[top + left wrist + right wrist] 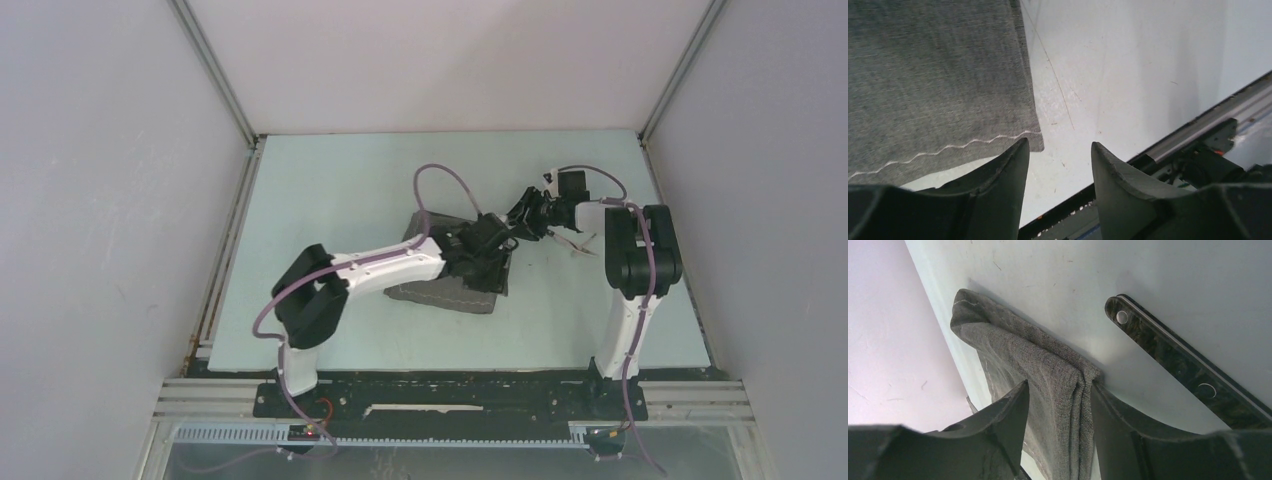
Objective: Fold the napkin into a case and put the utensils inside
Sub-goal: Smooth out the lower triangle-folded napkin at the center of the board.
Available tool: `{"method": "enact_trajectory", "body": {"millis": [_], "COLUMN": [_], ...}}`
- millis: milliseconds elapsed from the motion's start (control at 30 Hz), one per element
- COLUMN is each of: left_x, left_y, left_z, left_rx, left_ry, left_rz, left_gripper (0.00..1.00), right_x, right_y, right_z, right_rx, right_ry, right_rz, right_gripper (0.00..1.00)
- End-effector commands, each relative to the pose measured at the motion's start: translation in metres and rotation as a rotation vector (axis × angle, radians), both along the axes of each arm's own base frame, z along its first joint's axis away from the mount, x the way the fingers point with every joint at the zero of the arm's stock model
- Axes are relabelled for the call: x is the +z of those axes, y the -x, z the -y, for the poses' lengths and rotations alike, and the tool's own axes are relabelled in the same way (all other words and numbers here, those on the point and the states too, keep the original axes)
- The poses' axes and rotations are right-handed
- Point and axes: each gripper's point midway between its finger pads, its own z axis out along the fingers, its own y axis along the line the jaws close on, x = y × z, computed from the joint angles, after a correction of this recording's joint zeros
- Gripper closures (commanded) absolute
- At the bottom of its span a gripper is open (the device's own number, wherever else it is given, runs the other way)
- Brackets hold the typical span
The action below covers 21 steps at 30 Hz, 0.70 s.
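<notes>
The grey napkin (440, 285) lies folded in the middle of the table, partly under my left arm. My left gripper (497, 243) is open and empty. In the left wrist view it (1059, 150) hovers over bare table just beside the napkin's hemmed corner (933, 75). My right gripper (522, 222) is at the napkin's far right edge. In the right wrist view it (1059, 390) is closing on a bunched fold of the napkin (1013, 350), raised off the table. The dark-handled knife (1178, 365) lies just to the right of it. Thin utensils (575, 245) show by the right arm; I cannot make out the fork.
The pale table (340, 190) is boxed in by grey walls on the left, right and back. A metal rail (1198, 130) and a black base plate (450, 395) run along the near edge. The right arm's upright body (640, 250) stands close to the utensils.
</notes>
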Motion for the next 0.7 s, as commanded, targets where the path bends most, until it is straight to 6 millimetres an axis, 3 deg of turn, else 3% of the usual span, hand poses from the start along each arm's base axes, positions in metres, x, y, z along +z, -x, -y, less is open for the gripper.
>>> {"method": "enact_trajectory", "body": {"millis": [0, 167, 300, 433, 567, 667], "left_x": [-0.011, -0.015, -0.034, -0.054, -0.066, -0.073], "left_y": [0.002, -0.003, 0.005, 0.018, 0.019, 0.019], "left_z": [0.008, 0.009, 0.006, 0.001, -0.003, -0.002], "left_rx": [-0.032, -0.025, -0.034, -0.036, -0.037, -0.036], "left_ry": [-0.142, -0.186, -0.209, -0.206, -0.221, -0.218], "left_rz": [0.067, 0.115, 0.062, 0.007, -0.008, -0.025], "left_gripper": [0.45, 0.49, 0.6, 0.63, 0.67, 0.7], "right_x": [-0.006, -0.011, 0.0, 0.009, 0.019, 0.032], "right_y": [-0.004, -0.008, -0.012, -0.013, -0.014, -0.013], "right_z": [-0.006, -0.009, -0.015, -0.018, -0.016, -0.013], "right_rx": [0.031, 0.031, 0.05, 0.061, 0.06, 0.057], "right_ry": [-0.001, -0.013, -0.016, 0.004, 0.004, 0.022], "right_rz": [0.007, 0.002, 0.028, 0.049, 0.059, 0.087], "right_gripper": [0.45, 0.51, 0.63, 0.63, 0.81, 0.83]}}
